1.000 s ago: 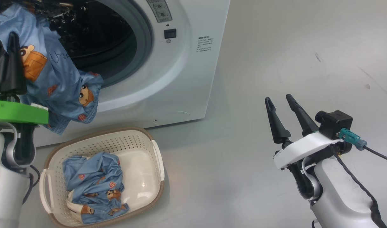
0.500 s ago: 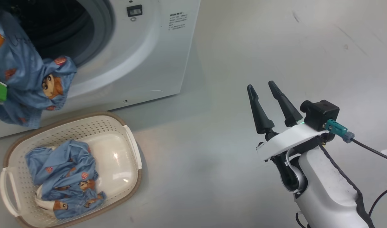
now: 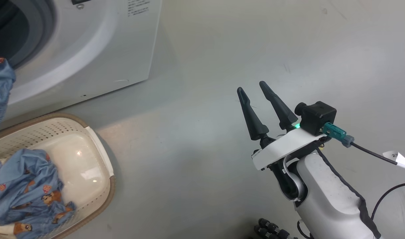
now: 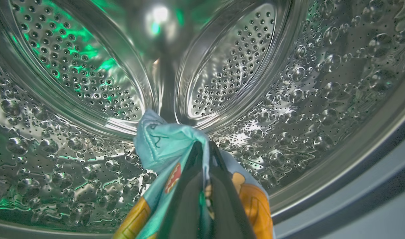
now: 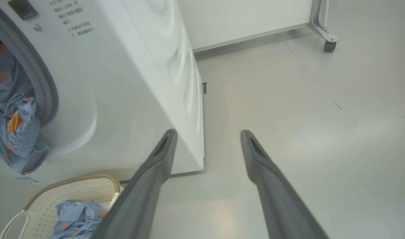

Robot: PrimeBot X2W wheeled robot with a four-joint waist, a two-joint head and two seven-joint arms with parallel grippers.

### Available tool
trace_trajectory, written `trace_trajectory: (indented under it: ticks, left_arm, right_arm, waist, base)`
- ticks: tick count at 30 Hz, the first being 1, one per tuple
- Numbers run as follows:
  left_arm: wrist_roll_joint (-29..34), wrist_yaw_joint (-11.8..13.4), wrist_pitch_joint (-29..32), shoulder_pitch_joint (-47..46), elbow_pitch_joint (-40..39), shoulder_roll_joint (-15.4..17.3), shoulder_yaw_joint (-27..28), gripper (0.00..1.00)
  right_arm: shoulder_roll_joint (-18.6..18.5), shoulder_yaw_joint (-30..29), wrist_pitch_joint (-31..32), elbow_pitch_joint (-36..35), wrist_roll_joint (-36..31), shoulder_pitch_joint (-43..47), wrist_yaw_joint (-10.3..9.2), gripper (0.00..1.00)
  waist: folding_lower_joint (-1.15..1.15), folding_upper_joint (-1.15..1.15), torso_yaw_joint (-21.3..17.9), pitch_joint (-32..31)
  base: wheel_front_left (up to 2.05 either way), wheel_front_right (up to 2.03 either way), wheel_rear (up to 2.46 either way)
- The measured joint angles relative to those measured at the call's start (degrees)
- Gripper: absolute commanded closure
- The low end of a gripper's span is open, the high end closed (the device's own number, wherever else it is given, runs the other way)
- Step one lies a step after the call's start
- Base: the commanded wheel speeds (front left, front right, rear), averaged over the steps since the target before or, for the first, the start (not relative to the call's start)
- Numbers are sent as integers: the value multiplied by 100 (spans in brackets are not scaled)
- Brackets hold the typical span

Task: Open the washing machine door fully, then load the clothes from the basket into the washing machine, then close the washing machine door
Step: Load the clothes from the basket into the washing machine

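Observation:
My left gripper (image 4: 202,147) is shut on a light blue cartoon-print garment (image 4: 159,142), and it reaches inside the perforated steel drum (image 4: 73,83) of the washing machine (image 3: 89,49). Part of that garment (image 5: 13,132) still hangs out over the grey gasket (image 5: 46,89). More of the clothes (image 3: 26,192) lie in the cream basket (image 3: 101,159) on the floor in front of the machine. Well to the right of the machine, my right gripper (image 3: 251,86) hangs open over bare floor, holding nothing. The washing machine door is out of view.
Grey floor stretches to the right of the machine. A white panel (image 5: 238,16) on a caster wheel (image 5: 328,44) stands behind it. A cable with a white tag (image 3: 396,159) trails from my right wrist.
The head camera has swung right, so the machine and the basket have slid left in its view. The held garment has gone a little further into the opening. My right gripper stays open.

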Motion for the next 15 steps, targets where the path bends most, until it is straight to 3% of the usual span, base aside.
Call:
trace_trajectory:
  ticks: [5, 12, 13, 14, 15]
  left_arm:
    - [166, -1, -34, -349, 136, 157, 30, 100]
    - [413, -22, -950, -1063, -16, 134, 261, 100]
    - [413, -22, -971, -1067, 90, 103, 259, 64]
    - [413, -22, -954, -1055, 249, 56, 236, 0]
    - [413, -22, -934, -1020, 376, 8, 203, 0]
  right_arm:
    - [24, 47, 1, -3, 1, -19, 0, 0]
    - [43, -185, 1, -12, 1, -18, 0, 0]
    - [46, -219, 1, -12, 1, -18, 0, 0]
    - [48, -234, 0, -13, 1, -18, 0, 0]
    - [49, -234, 0, -11, 1, -18, 0, 0]
  waist:
    - [0, 0, -305, 165]
    - [0, 0, -578, 351]
    - [0, 0, -588, 367]
    - [0, 0, -586, 373]
    - [0, 0, -576, 372]
  base:
    - [0, 0, 0]
    - [0, 0, 0]
    - [0, 0, 0]
    - [0, 0, 0]
    - [0, 0, 0]
